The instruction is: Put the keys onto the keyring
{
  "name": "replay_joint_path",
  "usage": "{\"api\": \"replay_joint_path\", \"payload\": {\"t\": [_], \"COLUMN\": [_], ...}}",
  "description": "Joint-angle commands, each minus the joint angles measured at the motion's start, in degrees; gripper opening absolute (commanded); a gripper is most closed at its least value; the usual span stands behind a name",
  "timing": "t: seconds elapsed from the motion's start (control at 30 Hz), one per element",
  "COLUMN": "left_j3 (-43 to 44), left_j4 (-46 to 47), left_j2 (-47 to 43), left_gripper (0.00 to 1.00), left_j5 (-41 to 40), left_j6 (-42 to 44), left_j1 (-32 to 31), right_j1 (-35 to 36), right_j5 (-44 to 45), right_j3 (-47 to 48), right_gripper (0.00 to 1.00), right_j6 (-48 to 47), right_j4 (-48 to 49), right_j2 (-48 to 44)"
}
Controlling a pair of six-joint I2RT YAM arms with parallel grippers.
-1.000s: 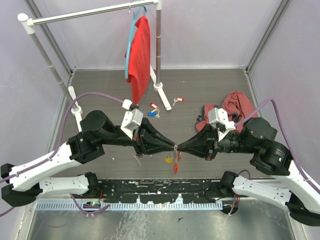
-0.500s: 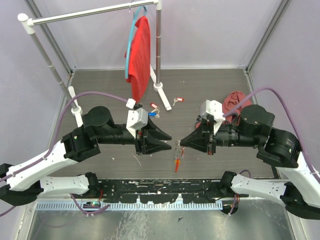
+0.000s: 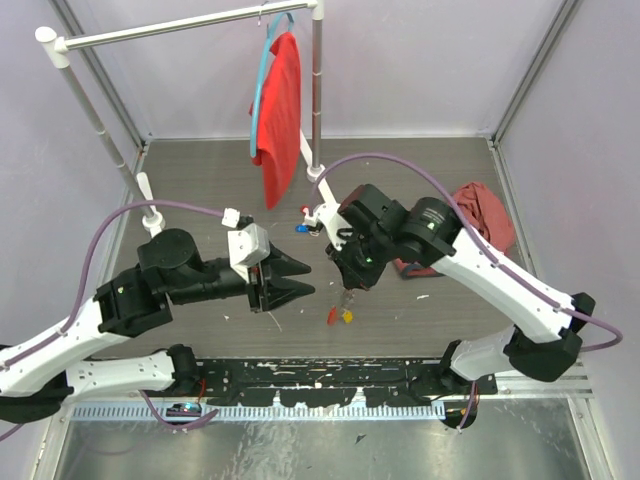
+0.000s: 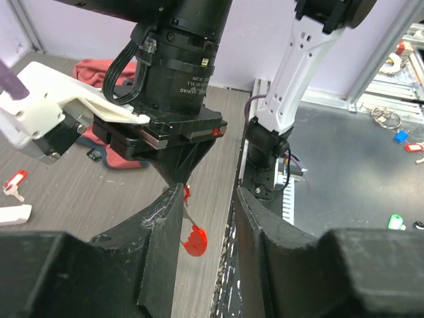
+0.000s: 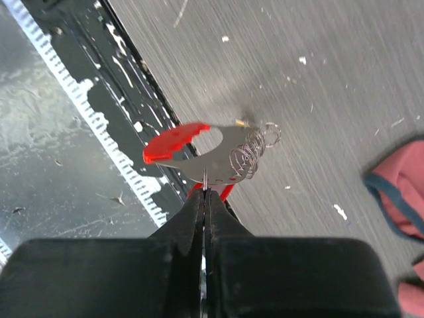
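My right gripper [image 3: 346,291] points down over the table's middle and is shut on the keyring [image 3: 338,314]. The keyring's red plastic piece and a small yellow tag hang below it. In the right wrist view the shut tips [image 5: 204,192] pinch thin wire by the red and silver piece [image 5: 192,150] and the coiled chain [image 5: 253,152]. My left gripper [image 3: 303,279] is open and empty, just left of the keyring. In the left wrist view [image 4: 209,199] the red piece [image 4: 194,240] hangs between its fingers. Loose keys with blue [image 3: 301,227] and red [image 3: 304,209] tags lie behind, and another shows in the left wrist view [image 4: 13,183].
A red garment [image 3: 278,100] hangs on a blue hanger from the white rack [image 3: 170,28] at the back. A maroon cloth [image 3: 487,215] lies at the right, partly behind the right arm. The black rail [image 3: 320,375] runs along the near edge.
The right arm has swung left and forward over the centre, gripper now pointing down with the keyring. The left gripper has let go, pulled back left and opened partway.
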Motion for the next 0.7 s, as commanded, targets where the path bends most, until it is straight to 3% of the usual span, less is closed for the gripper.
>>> {"api": "replay_joint_path", "payload": {"t": [0.0, 0.4, 0.67], "left_j3": [-1.9, -5.9, -4.7], "left_j4": [-2.7, 5.6, 7.2], "left_j2": [1.1, 5.2, 7.9], "left_gripper": [0.45, 0.55, 0.48], "left_j5": [-1.7, -0.7, 1.8], "left_j6": [1.0, 1.9, 3.1], "left_j1": [-0.2, -0.1, -0.1], "right_j1": [-0.1, -0.1, -0.1], "right_j5": [1.8, -6.6, -13.0], "right_j3": [1.4, 0.0, 0.2], "right_gripper": [0.01, 0.01, 0.01], "right_j6": [1.5, -0.4, -2.0], "right_j4": [-3.8, 0.8, 3.5], "right_j2": [-1.7, -5.6, -7.6]}}
